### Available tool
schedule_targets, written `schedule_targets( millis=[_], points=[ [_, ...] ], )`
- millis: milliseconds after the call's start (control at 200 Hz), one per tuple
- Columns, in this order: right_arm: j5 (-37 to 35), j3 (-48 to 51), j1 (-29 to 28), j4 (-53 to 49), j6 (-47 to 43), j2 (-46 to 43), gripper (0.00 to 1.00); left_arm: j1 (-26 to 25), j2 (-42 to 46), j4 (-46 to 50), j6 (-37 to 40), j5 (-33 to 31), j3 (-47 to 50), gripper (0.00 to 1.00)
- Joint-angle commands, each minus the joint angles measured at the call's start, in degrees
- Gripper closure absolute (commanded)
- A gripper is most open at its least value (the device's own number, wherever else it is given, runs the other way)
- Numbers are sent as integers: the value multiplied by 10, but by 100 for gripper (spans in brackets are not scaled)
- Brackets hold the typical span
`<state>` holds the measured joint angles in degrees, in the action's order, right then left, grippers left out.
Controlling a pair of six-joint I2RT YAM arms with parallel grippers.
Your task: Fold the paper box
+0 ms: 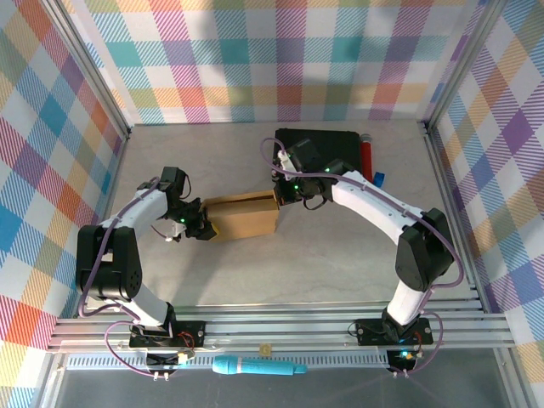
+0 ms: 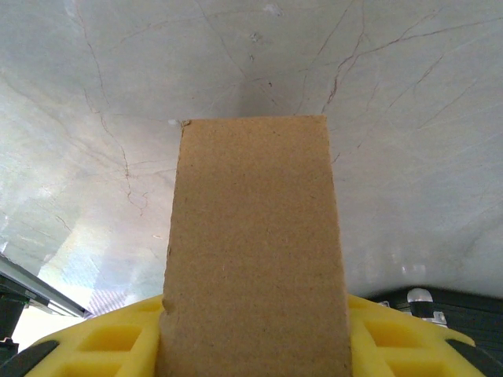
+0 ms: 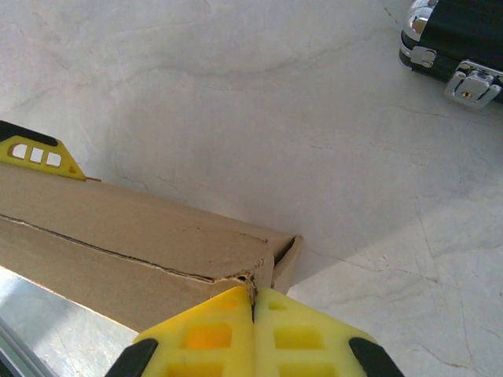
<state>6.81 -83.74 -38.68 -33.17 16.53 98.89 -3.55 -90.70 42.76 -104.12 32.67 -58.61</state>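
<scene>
Yellow fingers (image 2: 102, 342) sit right up against the lens in the left wrist view, one on each side of the paper box (image 2: 255, 236). So the left gripper (image 2: 255, 349) is clamped on the end of the box, jaws partly apart with cardboard filling the gap.

From above, the paper box (image 1: 242, 214) stands on a narrow long side near the middle of the table (image 1: 340, 272), long side running left to right. The left gripper (image 1: 201, 226) is at its left end and the right gripper (image 1: 282, 195) is up at its far right corner.

In the right wrist view, the right gripper (image 3: 253, 294) has its jaws pressed fully together, no gap at all. The tips sit right at the top corner of the paper box (image 3: 134, 236), where the cardboard looks a bit ragged. Can't tell if they're pressing down or just touching. A seam runs along the top of the box there, and the end flap by that corner stands slightly ajar. One yellow finger (image 3: 35, 149) of the left gripper pokes up at the box's other end.

Other stuff: a black case (image 1: 319, 140) sits near the back of the table, behind the right gripper and apart from the box. The right wrist view catches a corner of the black case (image 3: 460, 35) with its metal latches. A red cylinder (image 1: 367, 155) lies just beside the case on its right, with a small blue thing (image 1: 379, 178) near that. A teal pen-like thing (image 1: 259, 367) lies on the front rail between the arm bases.
</scene>
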Motion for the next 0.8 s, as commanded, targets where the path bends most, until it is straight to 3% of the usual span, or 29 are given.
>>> schedule_targets(
  millis=[0, 795],
  points=[
    [13, 26, -16, -10, 29, -5, 100, 4, -19, -10, -17, -74, 18, 98],
    [-20, 88, -29, -7, 79, -31, 100, 5, -13, -26, -30, -76, 33, 99]
  ],
)
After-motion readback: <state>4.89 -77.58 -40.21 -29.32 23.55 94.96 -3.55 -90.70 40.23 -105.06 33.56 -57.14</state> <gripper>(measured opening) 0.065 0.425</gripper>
